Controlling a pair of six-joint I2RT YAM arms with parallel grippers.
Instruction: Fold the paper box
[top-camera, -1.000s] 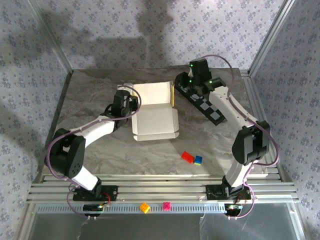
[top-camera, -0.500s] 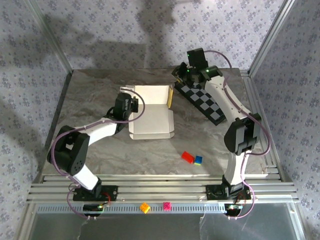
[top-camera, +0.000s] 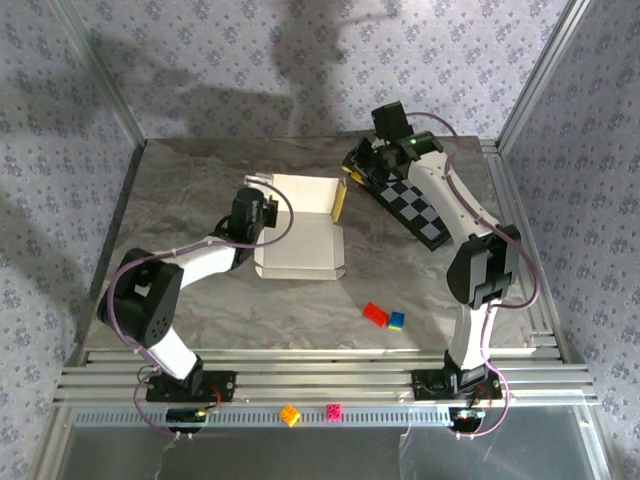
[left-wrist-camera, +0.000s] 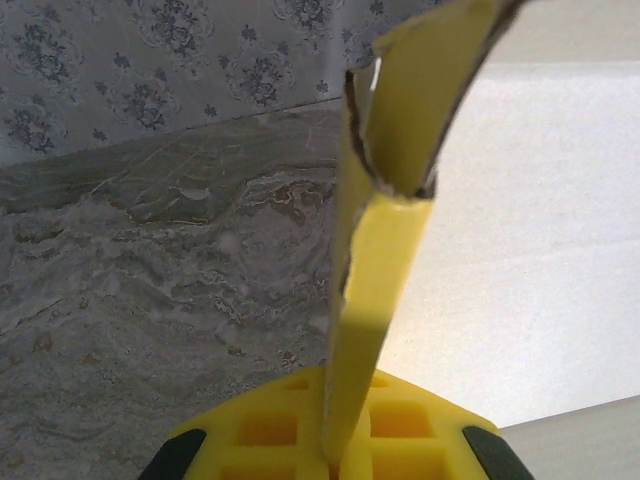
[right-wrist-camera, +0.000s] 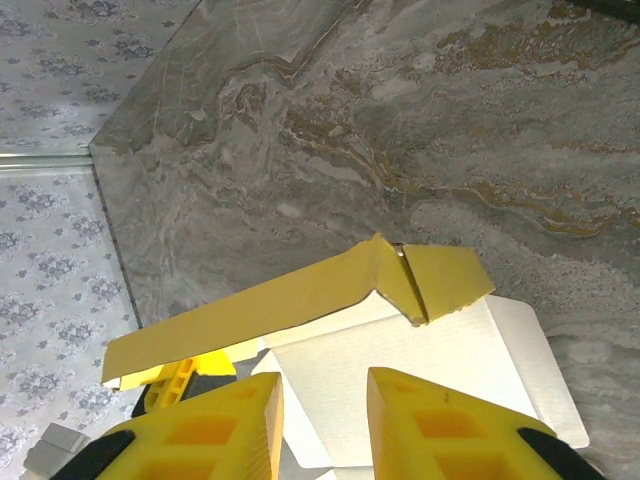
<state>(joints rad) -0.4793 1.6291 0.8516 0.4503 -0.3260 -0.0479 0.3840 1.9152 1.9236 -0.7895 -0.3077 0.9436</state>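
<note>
Grey marble tabletop under papered walls. Paper box open, left of centre in top view, left wall clenched in left gripper. Right gripper released, empty, over raised yellow flap.

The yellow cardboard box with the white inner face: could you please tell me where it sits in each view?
Top external: yellow cardboard box left of centre, white face up.
Left wrist: its yellow wall rises edge-on from bottom centre, pinched by the left gripper.
Right wrist: its yellow flap crosses the middle, white panel below.
Shared landmark: grey marbled tabletop.
</note>
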